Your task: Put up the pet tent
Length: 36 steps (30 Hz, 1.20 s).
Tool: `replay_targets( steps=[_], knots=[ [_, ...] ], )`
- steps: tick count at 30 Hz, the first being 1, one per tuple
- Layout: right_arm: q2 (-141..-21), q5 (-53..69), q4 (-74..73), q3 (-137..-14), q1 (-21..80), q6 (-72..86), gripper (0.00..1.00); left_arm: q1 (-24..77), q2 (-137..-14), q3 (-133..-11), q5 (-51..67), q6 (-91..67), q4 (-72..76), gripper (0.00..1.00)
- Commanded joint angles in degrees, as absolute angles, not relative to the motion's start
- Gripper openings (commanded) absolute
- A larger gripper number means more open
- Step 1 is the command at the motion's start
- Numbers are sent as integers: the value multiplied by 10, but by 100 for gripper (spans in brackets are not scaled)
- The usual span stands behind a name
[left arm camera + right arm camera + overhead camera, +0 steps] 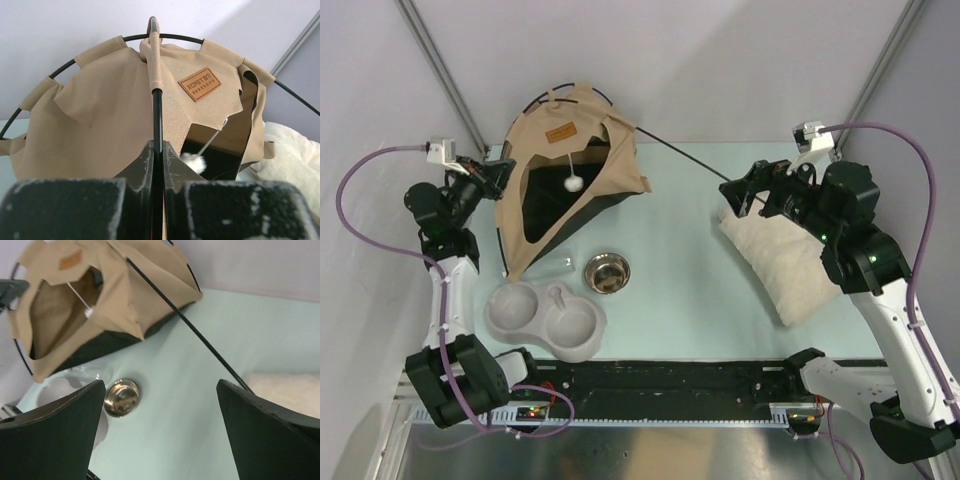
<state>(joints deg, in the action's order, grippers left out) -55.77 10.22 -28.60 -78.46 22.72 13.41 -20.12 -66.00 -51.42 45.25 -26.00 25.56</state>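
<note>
The tent (570, 165), tan with a black lining, sits half-raised at the 11 o'clock of the table (700, 300). Its doorway is turned up toward the overhead camera, and the white pompom (573, 183) hangs in the opening below the brown label (560, 131). The fabric sags, which suggests the frame is not yet locked into shape. At the tent's 9 o'clock the left gripper (157, 150) is pinched tight on the sleeved pole (157, 107), the thin black rod that runs up through a webbing sleeve to the crown. This apparently anchors that side so the shell cannot slide or roll while the other side is worked. A free pole (680, 153) arcs over the crown and shoots out bare toward 4 o'clock, ending at the right gripper (161, 385). Its fingers (55, 430) stand wide apart with the rod passing behind one of them, unclamped, so this arm looks lined up to take the loose end and bend it down to its corner. The cream pillow (790, 270) lies under the right arm at the table's 4 o'clock, near the pole's end but apart from the tent. The grey double bowl (545, 320) and a steel dish (607, 272) sit at the tent's 6 and 5 o'clock, probably parked there until the tent stands. The springy pole could whip loose if the grip closes off-centre.
</note>
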Motion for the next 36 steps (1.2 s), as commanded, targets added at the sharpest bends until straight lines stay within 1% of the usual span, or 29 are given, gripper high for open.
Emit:
replay_targets(
  steps=[1, 7, 9, 14, 17, 20, 23, 26, 28, 30, 32, 34, 36],
  knots=[
    [-570, 51, -332, -782, 224, 111, 99, -218, -644, -507, 469, -249, 290, 10],
    [-596, 44, -300, -745, 200, 78, 99, -223, -639, -483, 470, -236, 284, 13],
    [-610, 64, -285, -744, 186, 63, 100, -225, -638, -476, 469, -231, 281, 13],
    [-672, 182, -309, -764, 162, 9, 99, -228, -637, -465, 473, -222, 274, 15],
    [-717, 210, -341, -785, 161, -7, 99, -230, -638, -463, 474, -219, 269, 16],
    [-742, 217, -361, -790, 162, -15, 95, -234, -638, -466, 475, -215, 262, 17],
    [-752, 216, -373, -790, 169, -22, 85, -236, -639, -470, 472, -212, 258, 17],
    [-757, 204, -387, -791, 185, -37, 80, -237, -643, -478, 471, -214, 257, 20],
    [-766, 189, -393, -791, 194, -44, 78, -236, -643, -480, 469, -215, 257, 30],
    [-776, 178, -397, -790, 203, -49, 72, -236, -639, -481, 467, -217, 257, 38],
    [-783, 174, -399, -790, 211, -53, 63, -236, -632, -481, 463, -220, 257, 46],
    [-788, 157, -398, -790, 223, -52, 50, -236, -622, -482, 458, -223, 256, 53],
    [-789, 140, -397, -790, 237, -53, 35, -236, -610, -483, 450, -231, 255, 61]
  ],
)
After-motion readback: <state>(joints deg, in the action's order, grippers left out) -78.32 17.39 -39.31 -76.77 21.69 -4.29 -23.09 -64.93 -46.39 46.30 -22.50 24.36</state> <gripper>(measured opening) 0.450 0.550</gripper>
